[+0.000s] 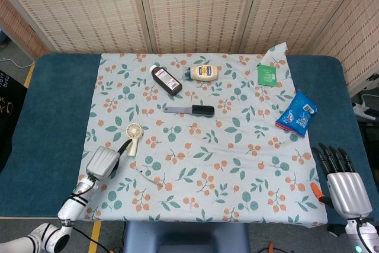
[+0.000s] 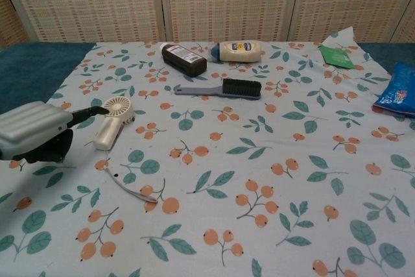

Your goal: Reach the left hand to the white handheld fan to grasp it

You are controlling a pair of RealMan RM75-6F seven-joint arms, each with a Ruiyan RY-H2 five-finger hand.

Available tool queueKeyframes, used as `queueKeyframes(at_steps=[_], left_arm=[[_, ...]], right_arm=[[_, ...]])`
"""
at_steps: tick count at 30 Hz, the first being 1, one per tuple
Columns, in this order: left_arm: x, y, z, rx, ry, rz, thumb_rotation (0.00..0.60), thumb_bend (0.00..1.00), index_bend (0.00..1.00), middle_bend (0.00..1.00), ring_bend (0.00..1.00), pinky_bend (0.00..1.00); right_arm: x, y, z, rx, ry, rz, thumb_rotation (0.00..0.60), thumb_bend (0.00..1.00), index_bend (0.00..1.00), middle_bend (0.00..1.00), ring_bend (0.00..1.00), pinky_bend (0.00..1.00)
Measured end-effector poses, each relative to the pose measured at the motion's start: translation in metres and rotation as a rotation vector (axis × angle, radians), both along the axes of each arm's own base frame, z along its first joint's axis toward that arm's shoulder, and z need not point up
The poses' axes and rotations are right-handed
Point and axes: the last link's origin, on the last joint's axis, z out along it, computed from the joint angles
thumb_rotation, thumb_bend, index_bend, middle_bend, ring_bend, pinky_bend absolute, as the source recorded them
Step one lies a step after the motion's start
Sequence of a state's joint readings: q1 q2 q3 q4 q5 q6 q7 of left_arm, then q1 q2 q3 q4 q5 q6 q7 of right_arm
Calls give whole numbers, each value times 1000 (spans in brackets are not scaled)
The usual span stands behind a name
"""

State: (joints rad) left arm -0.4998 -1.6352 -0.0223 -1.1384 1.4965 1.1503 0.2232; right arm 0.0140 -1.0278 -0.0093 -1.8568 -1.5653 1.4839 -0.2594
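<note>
The white handheld fan (image 1: 134, 136) (image 2: 114, 120) lies flat on the floral cloth, round head away from me and handle toward me. My left hand (image 1: 107, 159) (image 2: 40, 132) hovers just left of and nearer than the handle, with one dark fingertip (image 2: 97, 111) stretched toward the fan head. Nothing is held in it. The right hand (image 1: 342, 177) rests at the near right table edge, fingers extended and apart, holding nothing; the chest view does not show it.
A thin white strap (image 2: 131, 188) lies on the cloth (image 1: 249, 164) near the fan. Farther back lie a black brush (image 1: 190, 110), a brown bottle (image 1: 166, 80) and a cream bottle (image 1: 205, 73). A green packet (image 1: 267, 75) and blue pouch (image 1: 296, 114) sit right.
</note>
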Motion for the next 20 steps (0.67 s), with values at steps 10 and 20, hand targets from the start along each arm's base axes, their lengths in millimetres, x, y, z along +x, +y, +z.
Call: queueKeyframes(at_steps=[10,20], left_arm=[[5,-37,50,107,-141,-53,600,445,0,69,63,328],[-37,-152,163,206,-183,263,535,360,0,0,0,66]], right_arm=[[6,8,0,11,-7,21,600,215,0,0,0,0],[11,18,-1,39,-13,19,600,215,0,0,0,0]])
